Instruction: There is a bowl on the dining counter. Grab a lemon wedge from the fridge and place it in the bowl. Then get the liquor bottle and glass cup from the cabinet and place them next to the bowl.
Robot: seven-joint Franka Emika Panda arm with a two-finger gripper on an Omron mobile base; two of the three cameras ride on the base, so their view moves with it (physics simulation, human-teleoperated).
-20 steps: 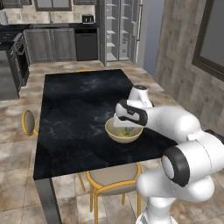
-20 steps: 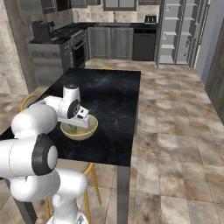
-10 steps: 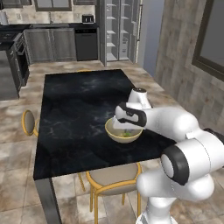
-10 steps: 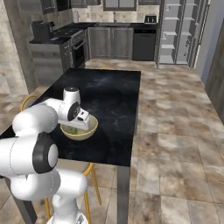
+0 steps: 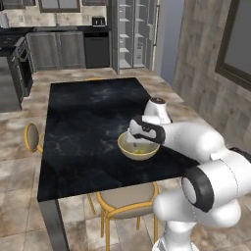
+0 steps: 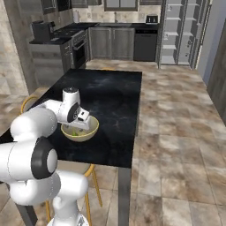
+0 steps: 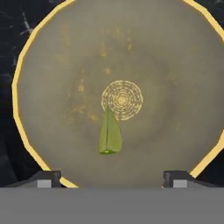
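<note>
Pincer [image 7: 112,178] hangs straight over the bowl [image 7: 57,57], looking down into it; its two dark tips stand wide apart at the bottom of the hand view with nothing between them. The lemon wedge [image 7: 110,132] lies loose on the bowl floor, just short of the ringed centre mark, directly below the gap between the tips and clear of both. Its long axis runs up-and-down in the hand view, crossways to the line joining the tips; the pointed end aims toward the centre rings, the blunt, brighter end toward the pincer. From the base views the bowl [image 5: 138,147] sits on the black tabletop [image 5: 83,117] near its front edge, above a yellow-legged stool [image 5: 128,202], with the pincer [image 6: 82,121] low over the rim. Judgement: wedge step looks done, so the move ahead is away from the bowl, lifting clear and turning toward the kitchen wall units at the far end, where bottle and cup are presumably stowed. Fridge [image 5: 133,33] stands open at the back, white shelves showing.
</note>
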